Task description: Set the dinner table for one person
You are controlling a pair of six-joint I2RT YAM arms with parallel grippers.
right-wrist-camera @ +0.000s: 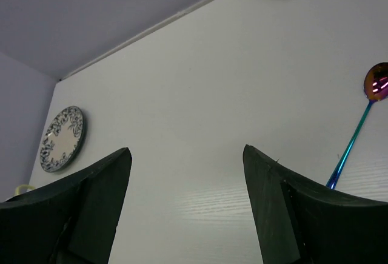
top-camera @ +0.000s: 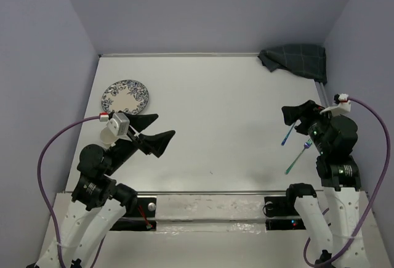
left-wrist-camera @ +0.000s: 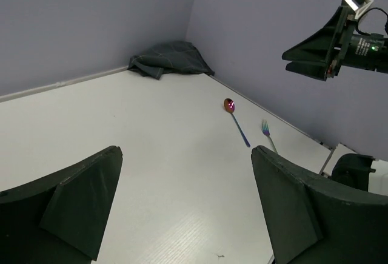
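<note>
My left pincer (left-wrist-camera: 185, 152) and right pincer (right-wrist-camera: 186, 150) hang spread and empty over the surface (top-camera: 215, 114), where I judge nothing is laid yet: plate (top-camera: 125, 97) far left, spoon (top-camera: 287, 134) and fork (top-camera: 297, 157) near right, placemat (top-camera: 295, 58) crumpled far right, perhaps a cup (top-camera: 108, 134) near left.

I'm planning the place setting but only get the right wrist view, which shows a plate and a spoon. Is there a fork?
Observer: Yes, a fork lies beside the spoon, closer to the near edge of the table.
Operator: What's the dark thing at my top edge?
Observer: A crumpled checked cloth in the far right corner.
Operator: And the left gripper?
Observer: Open and empty, on the side where the plate is.
</note>
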